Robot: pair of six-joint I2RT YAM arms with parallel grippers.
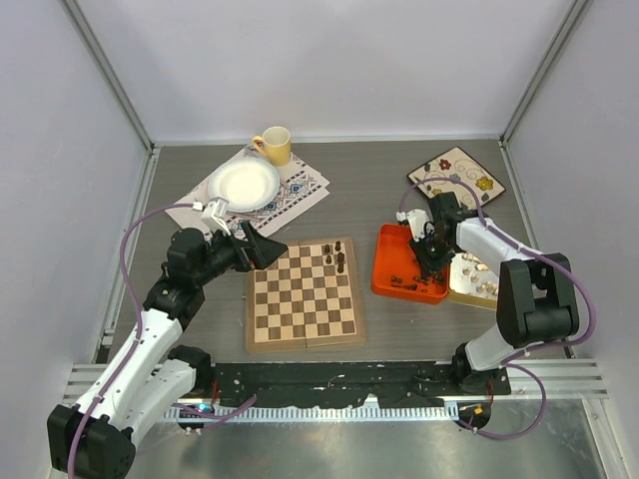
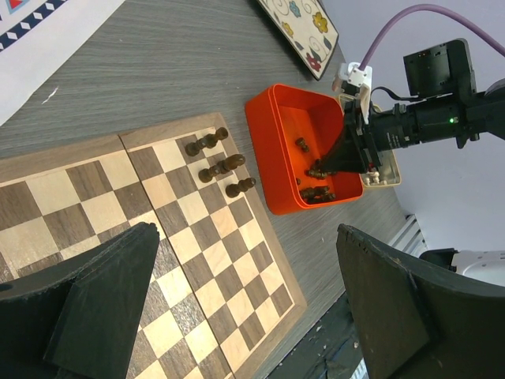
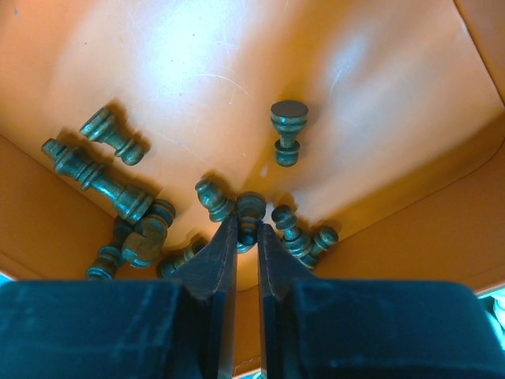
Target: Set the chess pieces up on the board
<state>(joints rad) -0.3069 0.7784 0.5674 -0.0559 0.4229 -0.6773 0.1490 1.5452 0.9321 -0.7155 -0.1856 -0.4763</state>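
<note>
- The right gripper is down in the orange tray, its fingers clenched to a thin gap on the stem of a dark pawn, which lies in the heap of chess pieces against the tray's wall. The hold looks to be at the very tips, so the pawn could pivot or slip out on the lift
- Neighbouring pieces lie touching or just beside the held pawn, and one may be dragged up with it or flicked aside as the fingers rise
- The tray wall stands close to the grasp, so a lift that is not straight could catch it and shove the tray over the counter toward the board
- A few dark pieces stand near the board's far right corner, so a tilted pawn set down among them could topple them
- The left gripper hangs released, fingers wide apart, over the board's far left corner, and the two arms could meet if both work over the board at once
</note>
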